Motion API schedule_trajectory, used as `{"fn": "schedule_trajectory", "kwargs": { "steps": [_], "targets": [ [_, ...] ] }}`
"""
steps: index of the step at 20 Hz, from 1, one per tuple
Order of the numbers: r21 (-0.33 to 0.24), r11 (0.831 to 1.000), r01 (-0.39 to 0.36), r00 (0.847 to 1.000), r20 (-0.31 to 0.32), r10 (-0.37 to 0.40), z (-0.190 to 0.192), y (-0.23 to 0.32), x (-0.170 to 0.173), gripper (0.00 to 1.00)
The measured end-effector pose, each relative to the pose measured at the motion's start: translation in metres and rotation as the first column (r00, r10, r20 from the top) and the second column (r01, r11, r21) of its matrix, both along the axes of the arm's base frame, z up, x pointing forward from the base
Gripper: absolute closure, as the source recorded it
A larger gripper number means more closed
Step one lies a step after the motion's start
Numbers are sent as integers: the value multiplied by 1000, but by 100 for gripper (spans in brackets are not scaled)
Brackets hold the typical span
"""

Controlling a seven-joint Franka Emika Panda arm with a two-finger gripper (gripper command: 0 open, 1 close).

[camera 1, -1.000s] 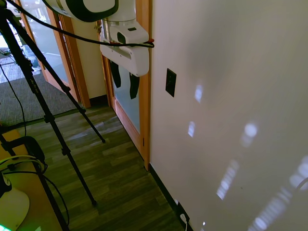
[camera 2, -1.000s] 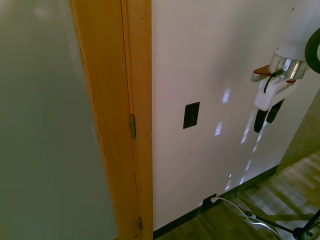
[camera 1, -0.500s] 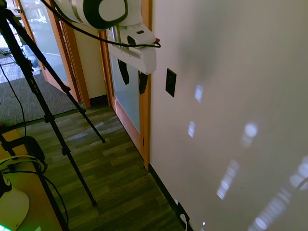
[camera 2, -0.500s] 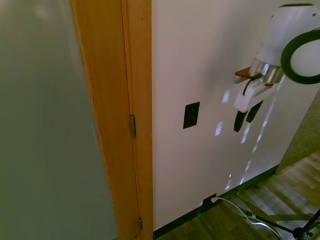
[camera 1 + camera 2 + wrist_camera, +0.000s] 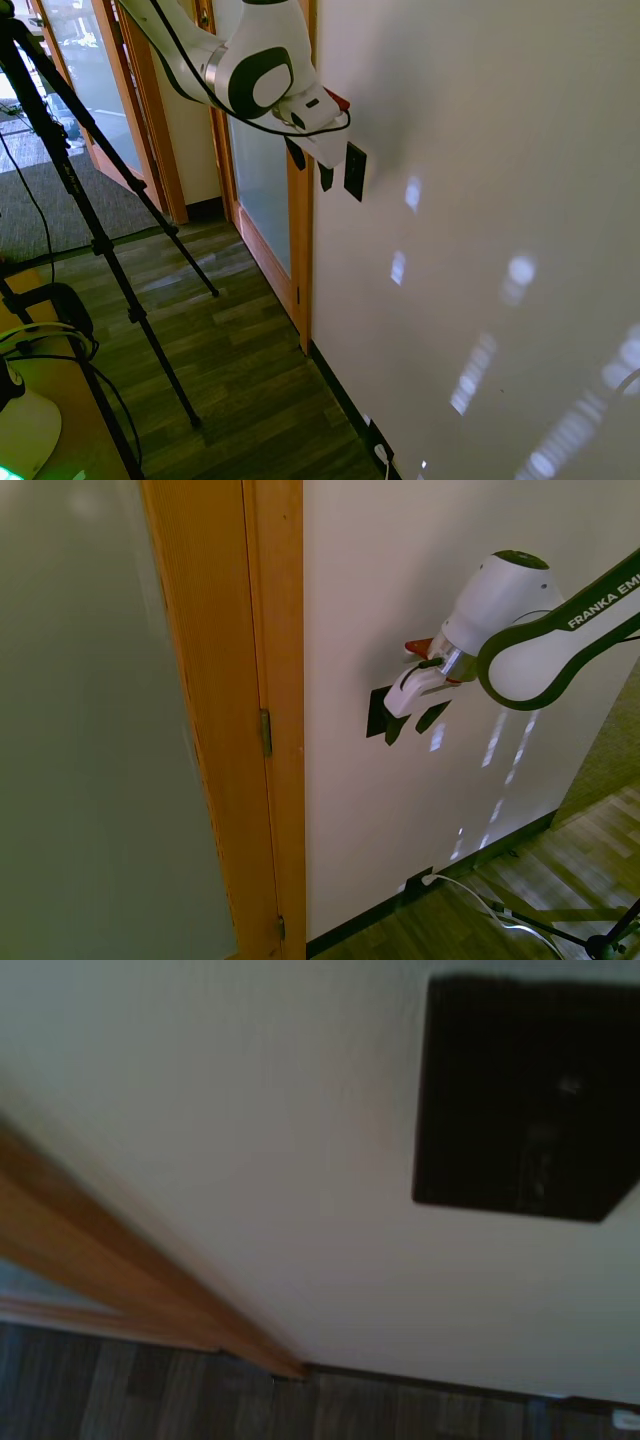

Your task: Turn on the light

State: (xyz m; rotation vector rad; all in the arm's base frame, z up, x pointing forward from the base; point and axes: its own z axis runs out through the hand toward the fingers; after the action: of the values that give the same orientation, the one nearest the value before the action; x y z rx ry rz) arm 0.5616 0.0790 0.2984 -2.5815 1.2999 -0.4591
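Swinging in from a short way off the wall, the arm has carried the gripper [image 5: 312, 166] right up to the wall [image 5: 480, 200] over the last second; it was hanging clear of the door frame before, and now it sits at the switch.

Going left to right in the first exterior view: the glass door [image 5: 262, 190] lies behind and below the gripper, then the wooden door frame [image 5: 298, 260] runs down just under it, and the gripper tilts toward the wall with its two dark fingers [image 5: 325, 177] held apart, a clear gap between them. Just beyond the fingertips is the switch [image 5: 354, 171], a small black upright plate on the wall; whether a finger touches it cannot be told.

From the other side, one finger [image 5: 396, 728] overlaps the lower part of the switch [image 5: 376, 708].

The wrist camera shows the switch [image 5: 525, 1095] as a blurred black rectangle, close.
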Motion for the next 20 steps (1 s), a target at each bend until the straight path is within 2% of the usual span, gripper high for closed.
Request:
{"fn": "schedule_trajectory", "kwargs": {
  "steps": [2,3,8,20],
  "targets": [
    [10,999,53,998,17,-53,-1,-5,6,0],
    [15,997,77,997,21,-77,-2,-8,9,100],
    [27,989,147,988,42,-148,-1,-16,22,100],
    [12,984,179,983,50,-179,-17,-9,58,100]
  ]
}}
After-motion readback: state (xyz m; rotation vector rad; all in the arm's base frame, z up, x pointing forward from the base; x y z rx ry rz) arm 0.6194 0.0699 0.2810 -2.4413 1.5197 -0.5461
